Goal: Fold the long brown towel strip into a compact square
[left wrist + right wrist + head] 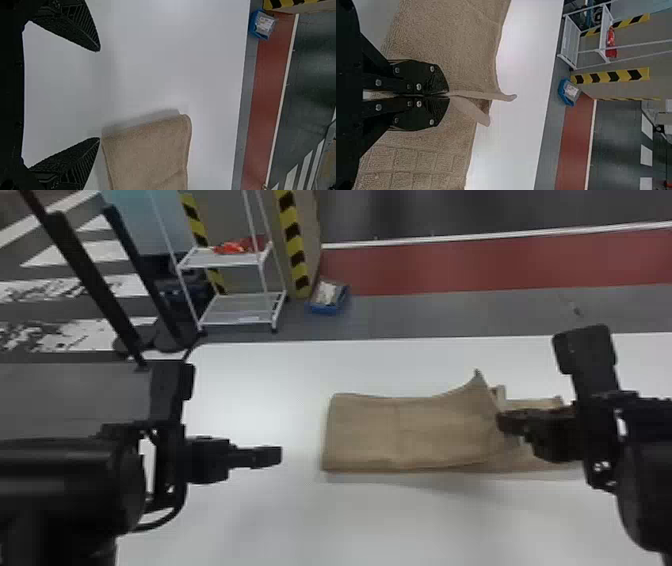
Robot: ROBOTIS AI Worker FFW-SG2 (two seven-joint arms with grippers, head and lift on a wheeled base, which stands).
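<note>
Head view: at far L, two dark slanted bars (pixel 82 275) beyond the white table (pixel 260 520). Next, L gripper (pixel 270 456) above the table's L part, apart from the towel strip (pixel 400 432); per L wrist view, spread wide, w/ only air betw. the fingertips, one tip just beside the towel strip's end. Farther back, a white 2-shelf rack (pixel 225 258) w/ an orange-red item (pixel 230 247) on top, then a yellow-&-black striped post (pixel 292 250) & a blue box (pixel 327 309) on the floor.

In the table's middle & on toward R, the towel strip: flat, smooth & doubled over at L, raised to a peak nr. the R gripper (pixel 507 423), w/ more fabric running on under & past it. Per R wrist view, pressed together on a pinch of towel, w/ two narrow folds sticking out past the tips; prob. more than one layer caught, hard to tell w/ the fabric bunched. Behind, a red floor band (pixel 475 265) stretching off to far R.
</note>
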